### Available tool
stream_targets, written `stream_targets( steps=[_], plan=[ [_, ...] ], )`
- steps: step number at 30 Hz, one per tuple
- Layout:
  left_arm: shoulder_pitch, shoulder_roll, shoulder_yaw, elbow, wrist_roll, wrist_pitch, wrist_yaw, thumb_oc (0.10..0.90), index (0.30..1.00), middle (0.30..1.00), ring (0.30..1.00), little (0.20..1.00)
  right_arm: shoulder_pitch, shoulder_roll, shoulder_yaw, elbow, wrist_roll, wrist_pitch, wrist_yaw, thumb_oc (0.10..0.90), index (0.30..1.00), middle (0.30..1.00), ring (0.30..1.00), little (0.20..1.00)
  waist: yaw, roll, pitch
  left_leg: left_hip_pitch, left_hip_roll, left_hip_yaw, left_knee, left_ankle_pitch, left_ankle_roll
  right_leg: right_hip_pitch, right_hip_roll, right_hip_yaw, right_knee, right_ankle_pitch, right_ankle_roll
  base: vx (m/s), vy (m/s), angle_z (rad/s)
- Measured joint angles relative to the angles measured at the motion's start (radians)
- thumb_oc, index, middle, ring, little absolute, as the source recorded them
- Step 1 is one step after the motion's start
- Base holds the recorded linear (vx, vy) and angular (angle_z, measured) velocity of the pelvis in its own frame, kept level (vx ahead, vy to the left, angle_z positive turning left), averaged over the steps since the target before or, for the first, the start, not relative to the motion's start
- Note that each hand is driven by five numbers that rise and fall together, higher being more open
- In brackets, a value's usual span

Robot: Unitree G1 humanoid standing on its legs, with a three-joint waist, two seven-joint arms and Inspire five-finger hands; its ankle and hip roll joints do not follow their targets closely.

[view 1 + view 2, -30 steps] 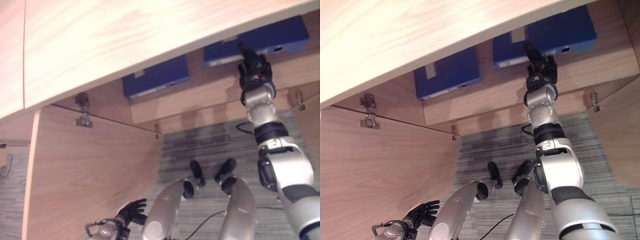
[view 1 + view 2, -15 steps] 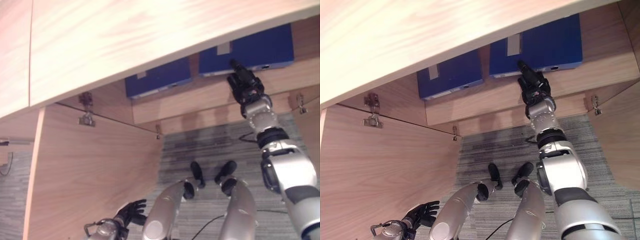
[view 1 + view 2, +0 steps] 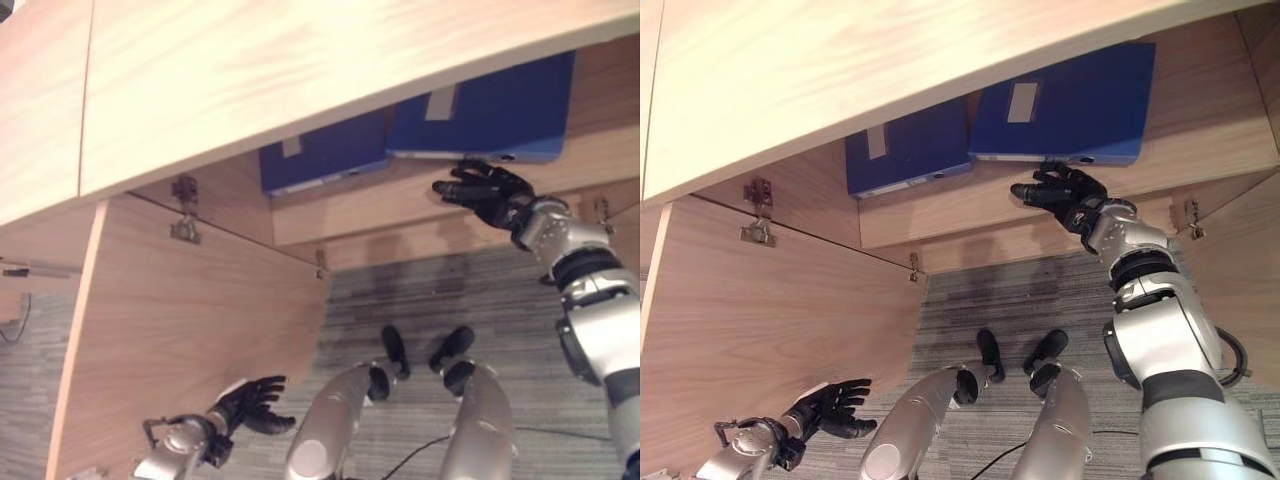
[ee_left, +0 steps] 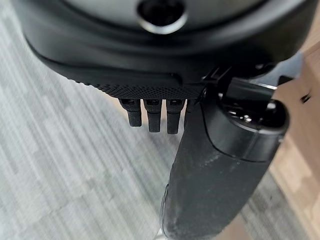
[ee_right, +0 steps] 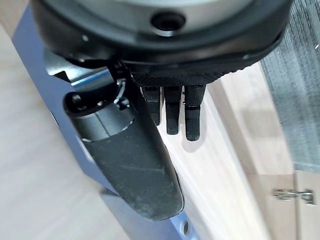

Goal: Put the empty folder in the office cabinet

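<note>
Two blue folders lie flat on the cabinet shelf (image 3: 1200, 140). The right folder (image 3: 1070, 95) has a pale label and lies at a slant, its corner next to the left folder (image 3: 905, 150). My right hand (image 3: 1065, 193) is open with fingers spread, just in front of the right folder's spine, over the shelf's front edge. Whether it touches the folder I cannot tell. In the right wrist view its thumb (image 5: 130, 160) lies beside the blue folder (image 5: 42, 80). My left hand (image 3: 248, 405) hangs low by the open left door, open and holding nothing.
The cabinet's left door (image 3: 190, 340) stands open, with a hinge (image 3: 184, 196) at its top. The right door (image 3: 1240, 270) is open too. A wide wooden panel (image 3: 300, 70) overhangs the shelf. Grey carpet (image 3: 420, 300) lies below.
My right hand has left the folder's spine and swung down and to the left, fingers still spread. The right folder now lies further forward and closer to the left one. The camera has shifted.
</note>
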Motion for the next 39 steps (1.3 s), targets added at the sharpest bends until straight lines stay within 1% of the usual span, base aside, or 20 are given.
stream_targets(
  steps=[2, 5, 6, 8, 10, 11, 13, 14, 16, 17, 20, 21, 24, 26, 34, 35, 39],
  plan=[
    [0.004, 0.020, 0.000, -0.014, 0.006, -0.007, -0.016, 0.800, 0.900, 0.900, 0.900, 0.900, 0.001, -0.024, 0.064, -0.055, -0.042, 0.002, 0.026, 0.800, 0.900, 0.900, 0.900, 0.900, 0.000, 0.000, 0.000, 0.000, 0.001, 0.000, 0.000, 0.000, 0.000, 0.000, 0.001, -0.001, 0.000, -0.001, -0.001, 0.00, 0.000, 0.00],
    [0.009, 0.028, 0.000, -0.018, 0.008, -0.014, -0.027, 0.800, 0.900, 0.900, 0.900, 0.900, 0.000, -0.032, 0.078, -0.061, -0.077, -0.003, 0.048, 0.800, 0.900, 0.900, 0.900, 0.900, 0.002, 0.000, 0.000, 0.000, 0.002, 0.000, 0.000, 0.000, 0.001, 0.000, 0.002, -0.001, -0.001, -0.001, -0.002, 0.00, 0.000, 0.00],
    [0.012, 0.029, 0.000, -0.019, 0.008, -0.015, -0.036, 0.800, 0.900, 0.900, 0.900, 0.900, -0.001, -0.043, 0.108, -0.069, -0.116, -0.011, 0.069, 0.800, 0.900, 0.900, 0.900, 0.900, 0.002, 0.000, 0.000, 0.000, 0.002, 0.001, 0.000, 0.000, 0.001, 0.000, 0.002, -0.001, -0.002, -0.001, -0.002, 0.00, 0.000, 0.00],
    [0.025, 0.035, 0.001, -0.037, 0.017, -0.015, -0.040, 0.800, 0.900, 0.900, 0.900, 0.900, -0.006, -0.052, 0.131, -0.086, -0.175, -0.013, 0.087, 0.800, 0.900, 0.900, 0.900, 0.900, 0.002, 0.000, 0.000, 0.000, 0.002, 0.001, 0.000, 0.001, 0.001, 0.000, 0.003, -0.001, -0.003, -0.001, -0.002, 0.00, 0.000, 0.00],
    [0.040, 0.036, 0.003, -0.046, 0.021, -0.021, -0.041, 0.800, 0.900, 0.900, 0.900, 0.900, -0.024, -0.076, 0.190, -0.110, -0.254, -0.030, 0.111, 0.800, 0.900, 0.900, 0.900, 0.900, 0.001, 0.000, 0.000, 0.000, 0.002, 0.002, 0.000, 0.001, 0.003, -0.001, 0.004, -0.001, -0.005, -0.001, -0.001, 0.00, 0.000, 0.00],
    [0.042, 0.035, 0.003, -0.044, 0.038, -0.022, -0.042, 0.800, 0.900, 0.900, 0.900, 0.900, -0.049, -0.082, 0.235, -0.108, -0.326, -0.045, 0.128, 0.800, 0.900, 0.900, 0.900, 0.900, 0.001, 0.000, 0.000, 0.000, 0.002, 0.002, -0.001, 0.002, 0.003, -0.001, 0.005, 0.000, -0.006, -0.001, -0.001, 0.00, 0.000, 0.00],
    [0.046, 0.033, 0.003, -0.039, 0.038, -0.022, -0.041, 0.800, 0.900, 0.900, 0.900, 0.900, -0.081, -0.078, 0.266, -0.104, -0.437, -0.053, 0.133, 0.800, 0.900, 0.900, 0.900, 0.900, 0.001, 0.000, 0.000, 0.000, 0.002, 0.003, -0.002, 0.002, 0.003, -0.002, 0.006, 0.000, -0.007, 0.000, -0.001, 0.00, 0.000, 0.00],
    [0.049, 0.031, 0.004, -0.031, 0.038, -0.022, -0.040, 0.800, 0.900, 0.900, 0.900, 0.900, -0.101, -0.067, 0.270, -0.087, -0.513, -0.056, 0.130, 0.800, 0.900, 0.900, 0.900, 0.900, 0.001, 0.000, 0.000, 0.000, 0.002, 0.002, -0.002, 0.002, 0.003, -0.001, 0.007, 0.001, -0.007, 0.000, 0.000, 0.00, 0.000, 0.00],
    [0.054, 0.021, 0.004, -0.016, 0.038, -0.022, -0.036, 0.800, 0.900, 0.900, 0.900, 0.900, -0.116, -0.049, 0.267, -0.065, -0.557, -0.058, 0.126, 0.800, 0.900, 0.900, 0.900, 0.900, -0.001, 0.000, 0.000, 0.000, 0.002, 0.002, -0.003, 0.002, 0.003, -0.001, 0.008, 0.002, -0.010, 0.001, 0.001, 0.00, -0.007, -0.02],
    [0.054, -0.005, 0.009, 0.010, 0.037, -0.024, -0.031, 0.800, 0.900, 0.900, 0.900, 0.900, -0.134, -0.015, 0.261, -0.020, -0.602, -0.070, 0.106, 0.800, 0.900, 0.900, 0.900, 0.900, -0.004, 0.000, 0.000, 0.000, 0.002, 0.003, -0.007, 0.002, 0.003, -0.001, 0.010, 0.002, -0.014, 0.003, 0.005, 0.00, -0.012, -0.06],
    [0.054, -0.049, 0.008, 0.033, 0.037, -0.023, -0.014, 0.800, 0.900, 0.900, 0.900, 0.900, -0.141, 0.008, 0.259, -0.008, -0.683, -0.088, 0.068, 0.800, 0.900, 0.900, 0.900, 0.900, -0.007, -0.002, 0.000, 0.000, 0.002, 0.003, -0.018, 0.008, 0.004, -0.001, 0.015, 0.002, -0.027, 0.011, 0.016, 0.00, -0.003, -0.01],
    [0.054, -0.056, 0.006, 0.033, 0.037, -0.024, -0.014, 0.800, 0.900, 0.900, 0.900, 0.900, -0.145, 0.011, 0.259, -0.004, -0.706, -0.092, 0.067, 0.800, 0.900, 0.900, 0.900, 0.900, -0.006, -0.003, 0.000, 0.000, 0.002, 0.003, -0.021, 0.010, 0.004, 0.000, 0.016, 0.001, -0.029, 0.012, 0.018, 0.00, 0.000, 0.00],
    [0.052, -0.058, 0.014, 0.041, 0.036, -0.024, -0.008, 0.800, 0.900, 0.900, 0.900, 0.900, -0.163, 0.050, 0.263, 0.022, -0.829, -0.097, 0.054, 0.800, 0.900, 0.900, 0.900, 0.900, -0.006, -0.017, -0.003, 0.002, -0.002, 0.002, -0.034, 0.016, 0.007, -0.001, 0.016, 0.001, -0.032, 0.013, 0.020, 0.00, -0.001, 0.01],
    [0.039, -0.059, 0.015, 0.050, 0.036, -0.028, 0.008, 0.800, 0.900, 0.900, 0.900, 0.900, -0.166, 0.051, 0.263, 0.025, -0.879, -0.101, 0.046, 0.800, 0.900, 0.900, 0.900, 0.900, -0.003, -0.018, -0.003, 0.002, -0.003, 0.000, -0.035, 0.019, 0.008, 0.000, 0.016, -0.002, -0.035, 0.015, 0.023, 0.00, -0.008, 0.04],
    [0.030, -0.059, 0.022, 0.050, 0.035, -0.034, 0.026, 0.800, 0.900, 0.900, 0.900, 0.900, -0.183, 0.060, 0.241, 0.107, -0.946, -0.143, 0.020, 0.800, 0.900, 0.900, 0.900, 0.900, 0.002, -0.018, -0.003, 0.002, -0.011, -0.002, -0.049, 0.022, 0.008, 0.000, 0.010, -0.003, -0.041, 0.024, 0.036, 0.00, 0.000, 0.01],
    [0.030, -0.059, 0.022, 0.047, 0.035, -0.034, 0.029, 0.800, 0.900, 0.900, 0.900, 0.900, -0.204, 0.057, 0.235, 0.154, -0.960, -0.146, 0.018, 0.800, 0.900, 0.900, 0.900, 0.900, 0.008, -0.018, -0.003, 0.002, -0.018, -0.004, -0.063, 0.031, 0.007, -0.005, 0.004, -0.004, -0.040, 0.026, 0.039, -0.01, -0.004, 0.08],
    [0.035, -0.058, 0.025, 0.042, 0.033, -0.030, 0.028, 0.800, 0.900, 0.900, 0.900, 0.900, -0.235, 0.030, 0.240, 0.217, -1.041, -0.141, 0.011, 0.800, 0.900, 0.900, 0.900, 0.900, 0.033, -0.018, -0.003, 0.002, -0.027, -0.008, -0.074, 0.038, 0.009, -0.005, -0.007, -0.014, -0.039, 0.028, 0.043, 0.00, -0.003, 0.08]
  ],
)
